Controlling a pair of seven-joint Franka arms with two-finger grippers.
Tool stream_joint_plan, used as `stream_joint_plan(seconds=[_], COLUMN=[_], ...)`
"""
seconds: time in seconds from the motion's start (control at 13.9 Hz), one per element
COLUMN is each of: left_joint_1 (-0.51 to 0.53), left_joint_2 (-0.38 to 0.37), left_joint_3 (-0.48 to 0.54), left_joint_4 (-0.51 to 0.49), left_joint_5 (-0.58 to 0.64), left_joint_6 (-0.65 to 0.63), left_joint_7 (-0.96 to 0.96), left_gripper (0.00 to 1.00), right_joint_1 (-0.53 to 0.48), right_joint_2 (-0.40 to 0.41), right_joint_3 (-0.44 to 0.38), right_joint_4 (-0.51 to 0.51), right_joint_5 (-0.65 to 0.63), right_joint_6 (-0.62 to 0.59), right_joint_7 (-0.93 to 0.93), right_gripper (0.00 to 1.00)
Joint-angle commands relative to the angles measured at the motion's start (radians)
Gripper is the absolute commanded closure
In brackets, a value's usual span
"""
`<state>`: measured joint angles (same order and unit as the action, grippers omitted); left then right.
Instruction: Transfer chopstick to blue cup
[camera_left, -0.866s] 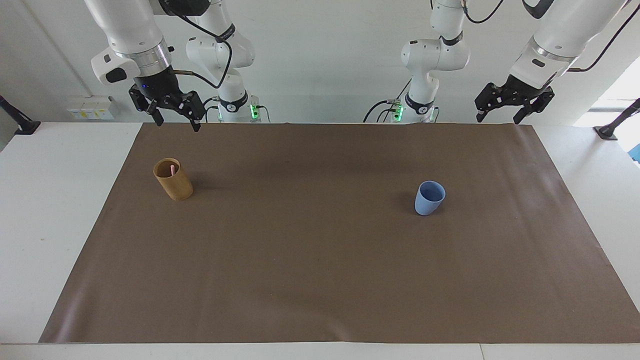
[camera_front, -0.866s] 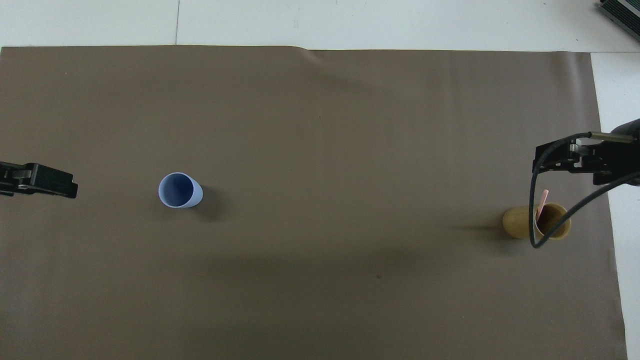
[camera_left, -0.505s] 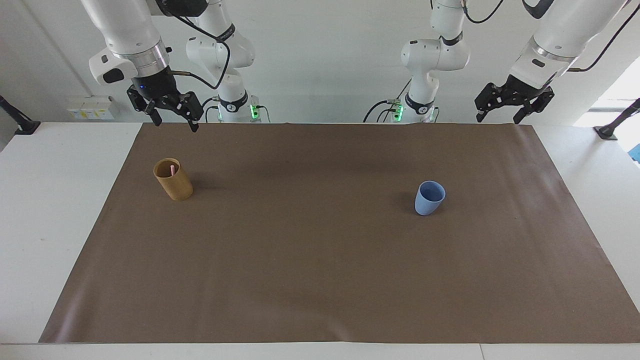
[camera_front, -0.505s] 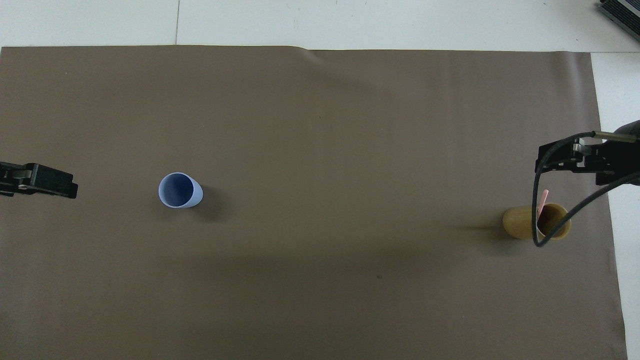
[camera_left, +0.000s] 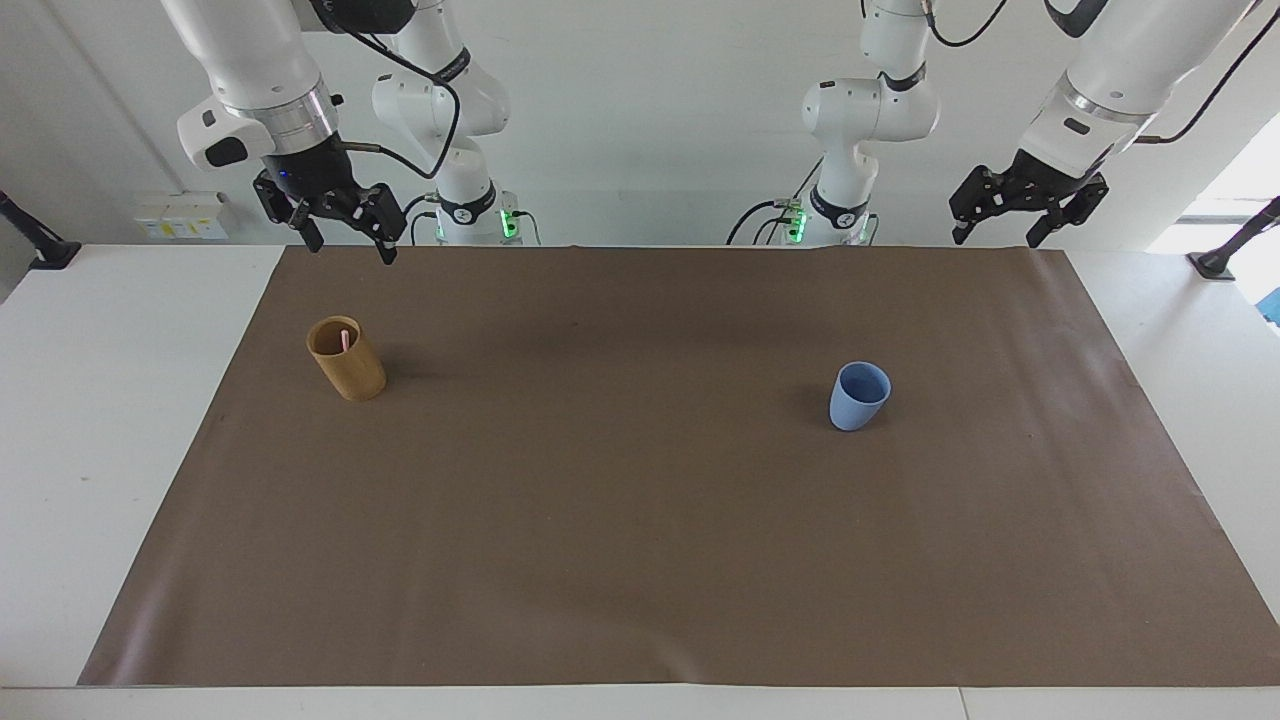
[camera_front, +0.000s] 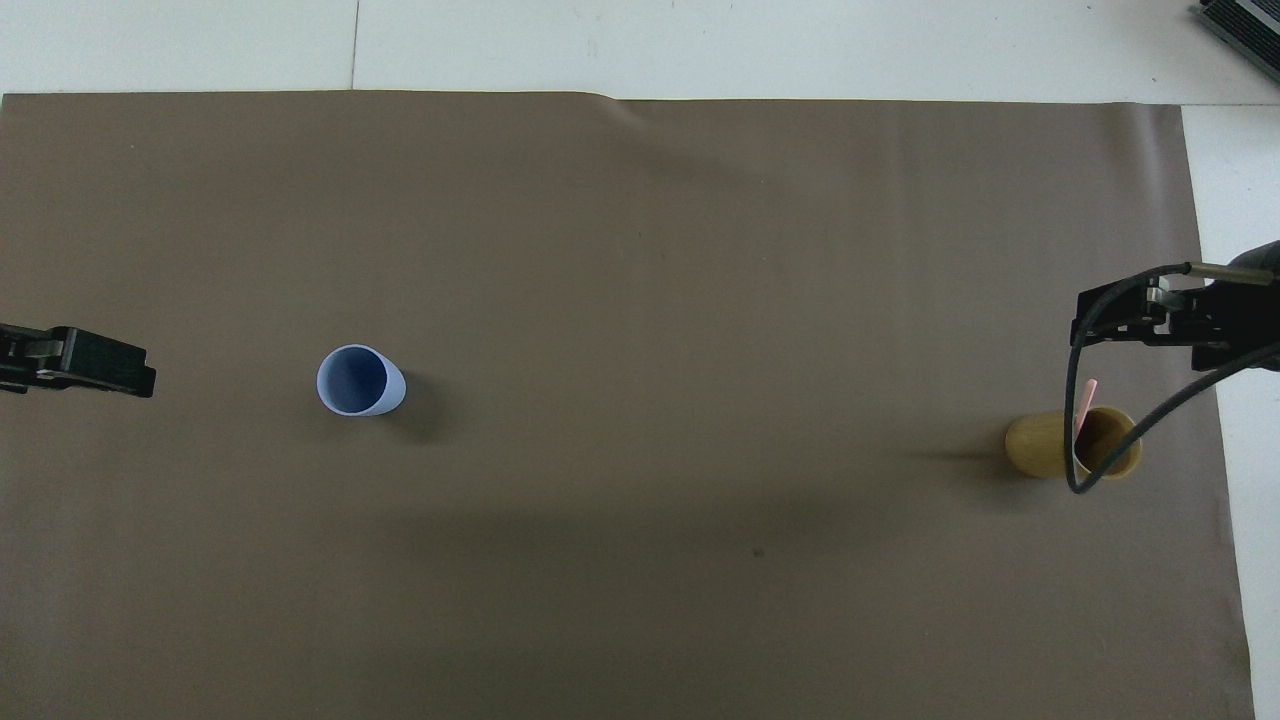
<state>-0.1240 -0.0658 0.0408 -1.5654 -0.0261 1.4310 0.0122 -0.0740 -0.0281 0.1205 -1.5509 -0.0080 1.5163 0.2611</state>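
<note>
A light pink chopstick (camera_left: 345, 340) stands in a tan wood-coloured cup (camera_left: 350, 368) toward the right arm's end of the brown mat; both also show in the overhead view, the chopstick (camera_front: 1086, 398) leaning out of the tan cup (camera_front: 1040, 446). The blue cup (camera_left: 858, 397) stands upright and empty toward the left arm's end, and shows in the overhead view (camera_front: 358, 381). My right gripper (camera_left: 353, 250) (camera_front: 1130, 322) is open and empty, high over the mat by the tan cup. My left gripper (camera_left: 994, 240) is open and empty, waiting high over the middle of the mat's left end.
The brown mat (camera_left: 640, 560) covers most of the white table (camera_left: 100, 400). A black cable (camera_front: 1075, 470) from the right arm hangs over the tan cup in the overhead view.
My right gripper, left gripper, cups and chopstick have not moved.
</note>
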Motion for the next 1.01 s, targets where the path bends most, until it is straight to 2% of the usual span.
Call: stream_joint_plan(seconds=[0.0, 0.65, 0.94], left_joint_1=[0.010, 0.010, 0.010], left_joint_2=[-0.025, -0.026, -0.020], left_joint_3=[-0.007, -0.007, -0.007], left_joint_4=[-0.027, -0.042, -0.125], left_joint_5=[-0.003, -0.005, -0.005], left_joint_6=[-0.001, 0.034, 0.144], left_joint_7=[-0.011, -0.011, -0.012], left_gripper=[0.00, 0.00, 0.00], right_joint_1=[-0.015, -0.015, -0.015], right_joint_2=[-0.004, -0.004, -0.004], right_joint_3=[0.005, 0.004, 0.004], right_joint_4=[-0.012, -0.012, -0.012], right_joint_5=[0.022, 0.022, 0.022], right_joint_6=[0.013, 0.013, 0.013], right_joint_7=[-0.003, -0.003, -0.003], right_gripper=[0.00, 0.00, 0.00])
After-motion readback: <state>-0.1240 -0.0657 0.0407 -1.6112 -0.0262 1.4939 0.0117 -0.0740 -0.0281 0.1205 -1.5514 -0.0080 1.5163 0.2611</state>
